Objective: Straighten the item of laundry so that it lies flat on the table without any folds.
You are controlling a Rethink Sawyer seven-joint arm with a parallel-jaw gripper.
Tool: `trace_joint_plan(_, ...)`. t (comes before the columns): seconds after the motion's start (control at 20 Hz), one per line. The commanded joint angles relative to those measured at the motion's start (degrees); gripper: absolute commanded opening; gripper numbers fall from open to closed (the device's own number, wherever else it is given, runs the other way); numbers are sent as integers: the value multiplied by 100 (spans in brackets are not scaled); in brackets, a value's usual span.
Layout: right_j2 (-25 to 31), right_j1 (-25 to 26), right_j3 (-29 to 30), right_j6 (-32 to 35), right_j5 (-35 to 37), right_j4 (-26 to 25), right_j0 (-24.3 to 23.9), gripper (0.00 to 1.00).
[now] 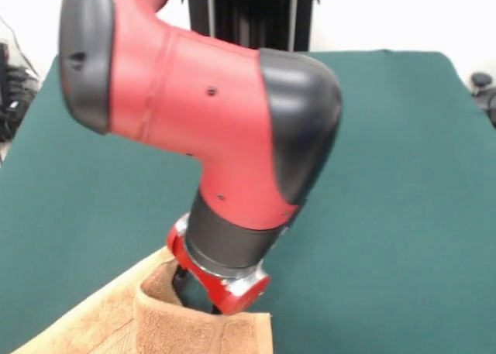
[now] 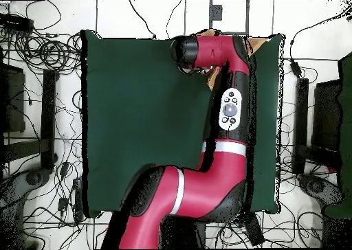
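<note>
Front view: towel [image 1: 124, 319] lies at the near left corner of the desk [image 1: 403, 183], with a fold standing up just under the end effector [image 1: 203, 296]. The arm [image 1: 232, 129] reaches over the desk above the towel. Overhead view: the towel [image 2: 218, 74] is mostly hidden beneath the arm [image 2: 230, 110], near the desk's [image 2: 137, 117] top right corner.

You are getting soft, even light from above in both views, with no hard shadows falling on the green surface [image 1: 403, 176]. A mild sheen is showing on the red arm [image 1: 194, 98], which is looming close and slightly soft in the front view.
</note>
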Motion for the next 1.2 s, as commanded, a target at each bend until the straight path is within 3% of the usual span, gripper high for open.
trace_joint_plan(0.05, -382, 14, 140, -400, -1653, -543, -977, 100)
trace_joint_plan(0.25, 160, 164, 34, -582, -700, 235, -1260, 100)
trace_joint_plan(0.55, 458, 342, 1, -785, -234, 815, -1473, 100)
trace_joint_plan(1.2, 1196, 603, -251, -1040, 490, 1086, -1670, 100)
